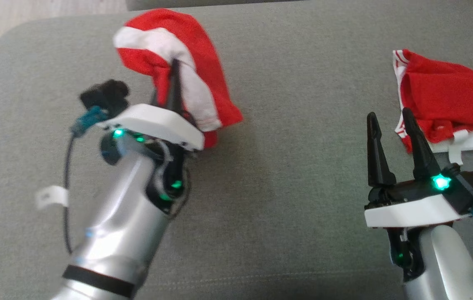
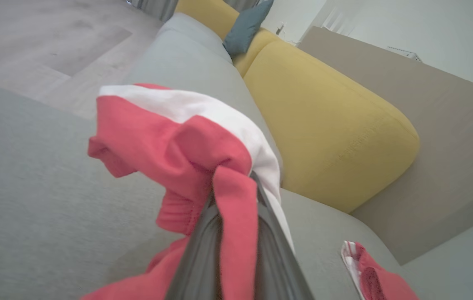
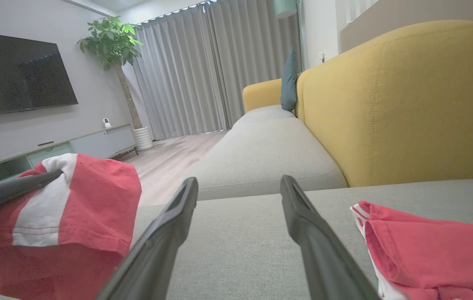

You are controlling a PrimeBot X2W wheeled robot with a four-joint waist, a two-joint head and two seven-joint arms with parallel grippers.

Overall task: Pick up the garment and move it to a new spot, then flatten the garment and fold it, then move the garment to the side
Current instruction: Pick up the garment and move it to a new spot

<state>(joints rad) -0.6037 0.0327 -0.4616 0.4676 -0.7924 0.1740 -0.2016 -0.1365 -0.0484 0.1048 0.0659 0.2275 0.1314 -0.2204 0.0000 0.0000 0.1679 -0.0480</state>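
1. Head view, upper left: left gripper (image 1: 174, 68) with jaws narrow, pinching red-and-white garment (image 1: 203, 50), bunched over grey sofa (image 1: 282, 187).
2. Lower right: right gripper (image 1: 389, 114) with jaws wide, empty.
3. Right edge: other garment (image 1: 449, 96) lying on sofa, near right gripper.

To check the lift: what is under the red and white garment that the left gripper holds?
The grey sofa cushion lies under the garment. The left gripper is shut on the cloth, which leaves a fingertip in view. Whether the garment's lower edge touches the cushion cannot be seen.
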